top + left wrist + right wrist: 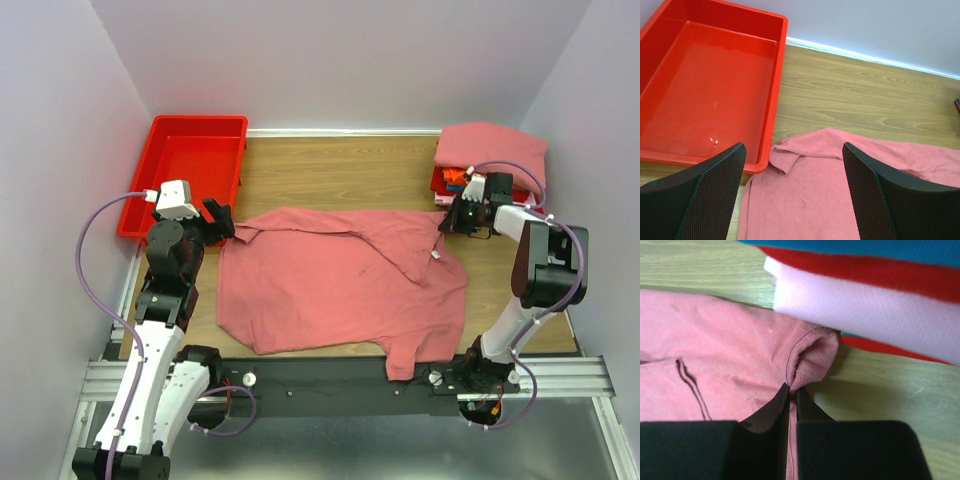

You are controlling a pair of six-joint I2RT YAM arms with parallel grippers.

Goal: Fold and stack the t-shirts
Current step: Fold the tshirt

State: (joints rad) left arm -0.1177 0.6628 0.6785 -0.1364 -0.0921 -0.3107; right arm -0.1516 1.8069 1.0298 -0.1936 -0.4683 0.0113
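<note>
A large salmon-pink t-shirt [340,285] lies spread on the wooden table, its small white neck tag [435,256] showing on the right. My right gripper [452,218] is shut on the shirt's upper right edge; the right wrist view shows the pinched hem [807,367] between the closed fingers [775,410]. My left gripper [220,222] is open and empty above the shirt's upper left corner [790,155], both fingers well clear of the cloth. A stack of folded shirts [490,150] with a pink one on top sits at the far right.
An empty red plastic bin [190,170] stands at the far left, its corner [760,165] touching the shirt's edge. In the right wrist view, red and pale pink folded layers [865,300] of the stack lie just beyond the pinched hem.
</note>
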